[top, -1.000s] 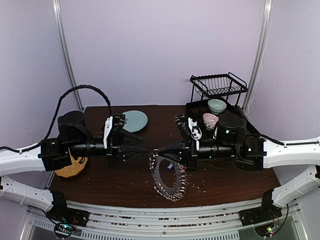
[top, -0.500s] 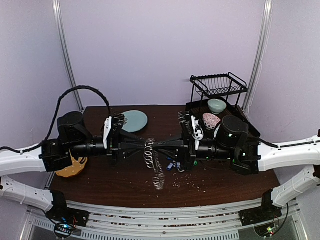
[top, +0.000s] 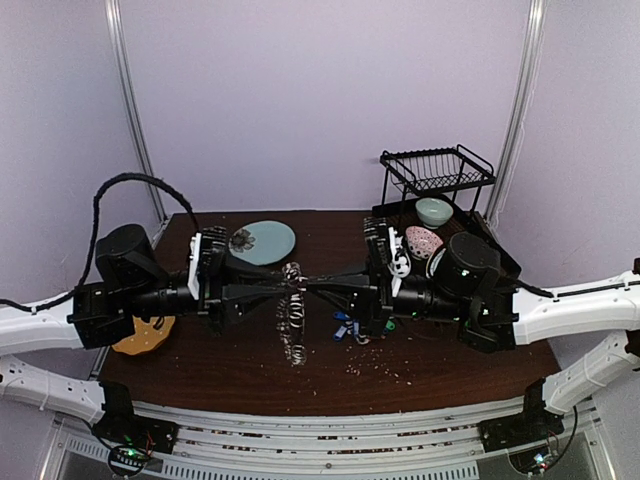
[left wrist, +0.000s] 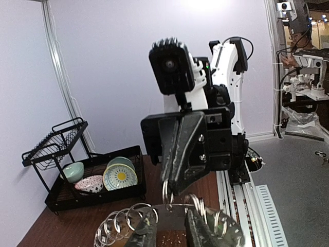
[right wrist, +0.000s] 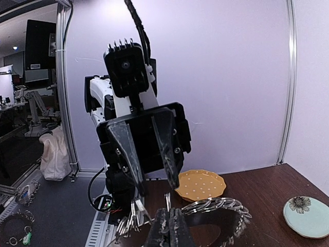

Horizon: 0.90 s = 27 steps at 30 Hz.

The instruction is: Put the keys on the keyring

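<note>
Metal keyring (top: 292, 320) pinched tight in right gripper (top: 310, 283) above counter (top: 230, 365) middle; left gripper (top: 287, 288) part-open astride it. Close squarely before pulling.

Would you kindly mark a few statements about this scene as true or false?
1. The right gripper is shut on the keyring. True.
2. The keyring lies flat on the table. False: the right gripper holds it up on edge.
3. The teal plate sits in the dish rack. False: it lies on the table, left of the rack.
4. A yellow plate lies at the table's left edge. True.
5. Loose keys with coloured tags lie on the table near the right gripper. True.
</note>
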Motion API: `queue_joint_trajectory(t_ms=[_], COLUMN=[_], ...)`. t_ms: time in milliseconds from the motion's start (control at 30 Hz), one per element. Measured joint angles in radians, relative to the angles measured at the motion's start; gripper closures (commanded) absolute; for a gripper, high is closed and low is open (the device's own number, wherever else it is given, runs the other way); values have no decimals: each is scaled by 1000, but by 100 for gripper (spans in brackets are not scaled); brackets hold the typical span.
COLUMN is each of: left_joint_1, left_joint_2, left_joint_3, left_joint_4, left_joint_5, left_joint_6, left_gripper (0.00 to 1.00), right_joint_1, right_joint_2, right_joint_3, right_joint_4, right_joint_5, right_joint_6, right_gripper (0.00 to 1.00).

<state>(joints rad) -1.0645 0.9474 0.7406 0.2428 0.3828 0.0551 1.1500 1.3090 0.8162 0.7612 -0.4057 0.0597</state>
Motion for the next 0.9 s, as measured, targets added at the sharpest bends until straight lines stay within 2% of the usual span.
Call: queue_joint_trajectory(t_ms=[267, 433, 633, 733, 900], left_joint_1=[0, 0, 0, 0, 0], left_joint_2=[-78, 27, 102, 102, 102], left_joint_3=[-3, 86, 104, 104, 103], left_joint_4=[18, -44, -68, -70, -72], left_joint_5=[-48, -43, 17, 29, 29], left_joint_6=[41, 20, -13, -19, -27], left_gripper=[73, 72, 79, 86, 87], right_joint_1=[0, 0, 0, 0, 0], right_joint_2=[4, 5, 6, 6, 6], right_joint_3=[-1, -1, -1, -5, -6], right_joint_4=[12, 11, 5, 2, 4], right_joint_5=[0, 2, 7, 10, 18], right_joint_6=[-2, -5, -5, -5, -5], right_gripper=[100, 100, 100, 100, 100])
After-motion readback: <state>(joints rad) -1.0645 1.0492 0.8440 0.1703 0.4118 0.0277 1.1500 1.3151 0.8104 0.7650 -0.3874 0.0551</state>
